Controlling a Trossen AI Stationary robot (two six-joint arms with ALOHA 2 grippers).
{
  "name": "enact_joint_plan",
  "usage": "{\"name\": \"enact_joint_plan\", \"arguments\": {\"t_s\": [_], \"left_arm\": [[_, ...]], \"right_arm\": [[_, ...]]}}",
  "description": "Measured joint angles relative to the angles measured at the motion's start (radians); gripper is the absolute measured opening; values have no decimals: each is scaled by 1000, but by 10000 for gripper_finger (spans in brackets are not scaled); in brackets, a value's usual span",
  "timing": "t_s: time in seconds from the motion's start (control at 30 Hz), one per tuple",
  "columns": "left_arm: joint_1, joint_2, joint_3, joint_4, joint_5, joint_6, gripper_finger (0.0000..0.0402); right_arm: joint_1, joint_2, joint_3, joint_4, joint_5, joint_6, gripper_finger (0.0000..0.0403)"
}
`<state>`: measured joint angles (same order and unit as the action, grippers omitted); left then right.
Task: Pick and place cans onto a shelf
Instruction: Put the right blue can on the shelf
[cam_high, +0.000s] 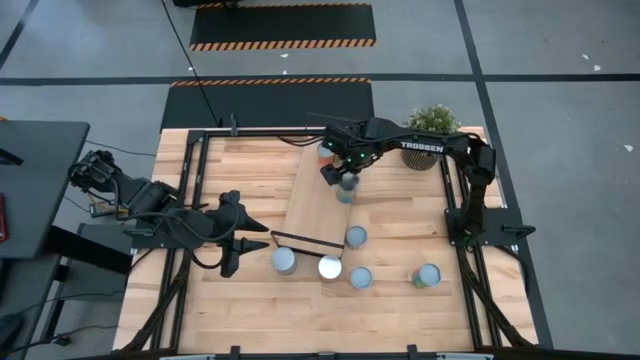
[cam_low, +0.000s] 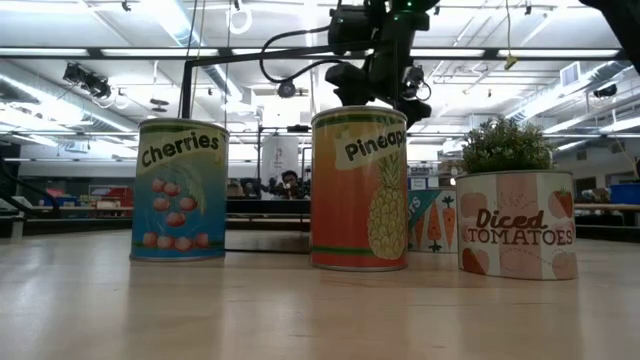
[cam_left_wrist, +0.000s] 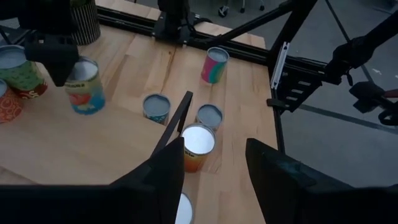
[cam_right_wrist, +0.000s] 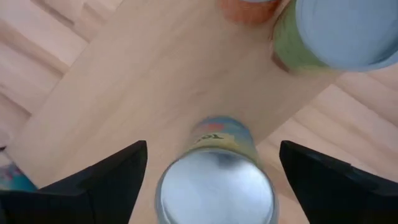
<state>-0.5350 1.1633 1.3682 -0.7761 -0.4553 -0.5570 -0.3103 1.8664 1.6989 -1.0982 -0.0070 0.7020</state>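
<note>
Plank tabletop (cam_high: 240, 200) fills the centre of the high view, grey floor around it, hazard-striped mats at the top. On it lies the shelf (cam_high: 315, 205), a pale board running from upper centre down to a thin black frame (cam_high: 305, 241) at its lower end.

One can (cam_high: 347, 187) sits under the right gripper (cam_high: 343, 172) on the upper part of the shelf. Right wrist view shows that can (cam_right_wrist: 216, 180) with a shiny silver top between the two dark fingers (cam_right_wrist: 109, 174), which stand wide apart on either side, not touching it. Two more cans show at that frame's top edge, an orange one (cam_right_wrist: 249, 9) and a green one with a pale blue top (cam_right_wrist: 333, 34), both on the shelf end.

Off the shelf, five cans sit at lower centre of the high view: one (cam_high: 355, 237) just right of the frame, one (cam_high: 284, 261) and one (cam_high: 330, 268) below the frame, one (cam_high: 361, 278) further right, one (cam_high: 427, 276) at lower right.

Left gripper (cam_high: 243, 238) waits at centre left, beside the frame, fingers spread.

Low view: a Cherries can (cam_low: 180, 190) left, a Pineapple can (cam_low: 360, 188) centre, a Diced Tomatoes can (cam_low: 515, 225) right.

Potted plant (cam_high: 430, 135) at the table's upper right.
</note>
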Motion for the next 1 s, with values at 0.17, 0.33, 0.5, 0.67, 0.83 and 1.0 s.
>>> {"name": "enact_joint_plan", "arguments": {"t_s": [0.17, 0.33, 0.5, 0.67, 0.83, 1.0], "left_arm": [[-8, 0, 0, 1, 1, -8, 176], [-19, 0, 0, 1, 8, -7, 176], [-19, 0, 0, -1, 7, -7, 176], [-19, 0, 0, -7, 7, -1, 176], [-18, 0, 0, -7, 7, 27, 176], [-18, 0, 0, -6, 7, 27, 176]], "right_arm": [[2, -5, 1, 6, 8, -38, 380], [16, -48, 1, 31, 61, -117, 375], [26, -146, 1, -25, 77, -195, 374], [81, -217, 2, -184, 160, -234, 373], [148, -232, -67, -212, 199, -219, 373], [194, -232, -194, -160, 200, -150, 373]]}}
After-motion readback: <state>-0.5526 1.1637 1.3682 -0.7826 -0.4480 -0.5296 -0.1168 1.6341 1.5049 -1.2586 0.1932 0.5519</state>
